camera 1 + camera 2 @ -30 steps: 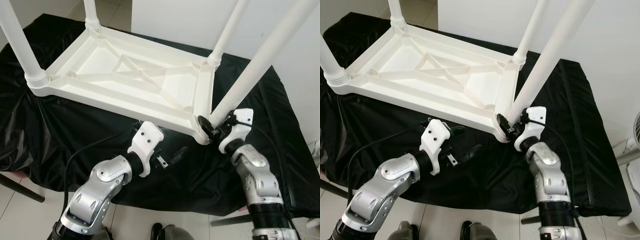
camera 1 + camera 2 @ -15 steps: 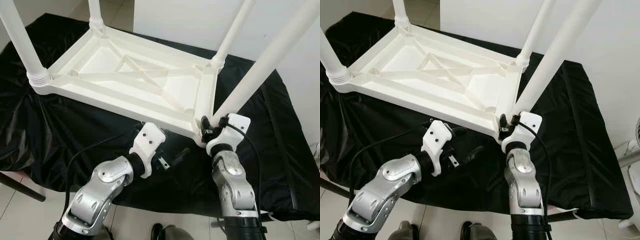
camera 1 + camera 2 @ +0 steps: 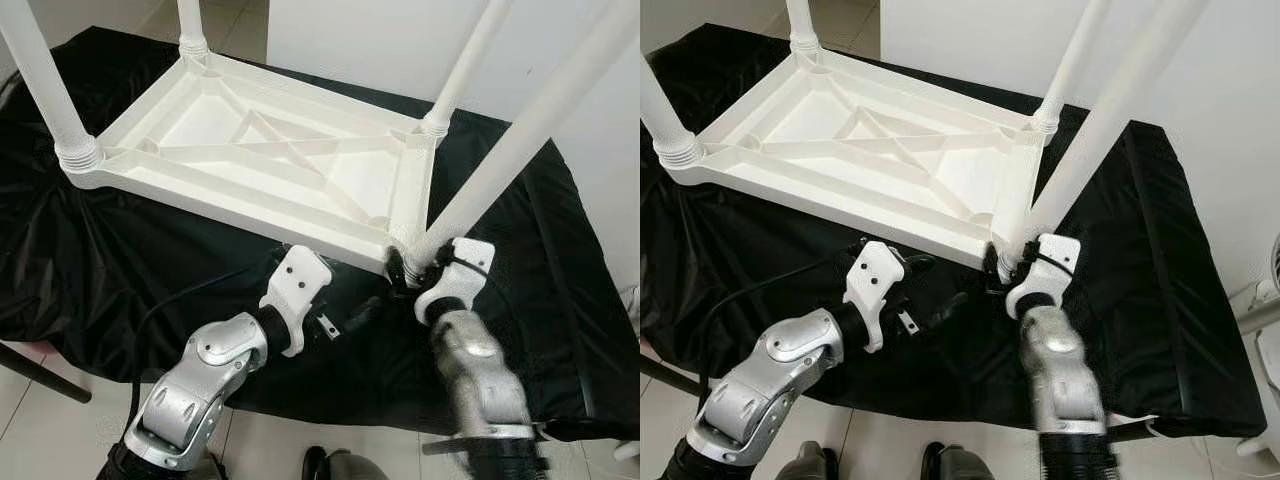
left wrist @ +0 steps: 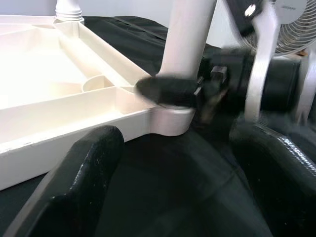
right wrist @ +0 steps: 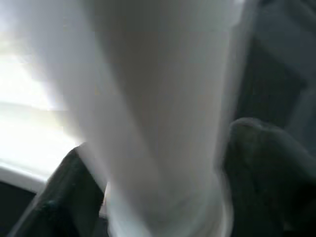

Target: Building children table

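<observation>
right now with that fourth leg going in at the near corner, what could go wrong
The right gripper is shut on the base of the near-right leg, which leans instead of standing upright like the other legs, so it may seat crooked or jam. The upturned table lies on loose black cloth and could slide. The left gripper hovers open beside the corner, bracing nothing.

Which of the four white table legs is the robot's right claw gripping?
The near right leg, at the table's corner closest to the robot. The right claw clamps its base; the other three legs stand untouched.
</observation>
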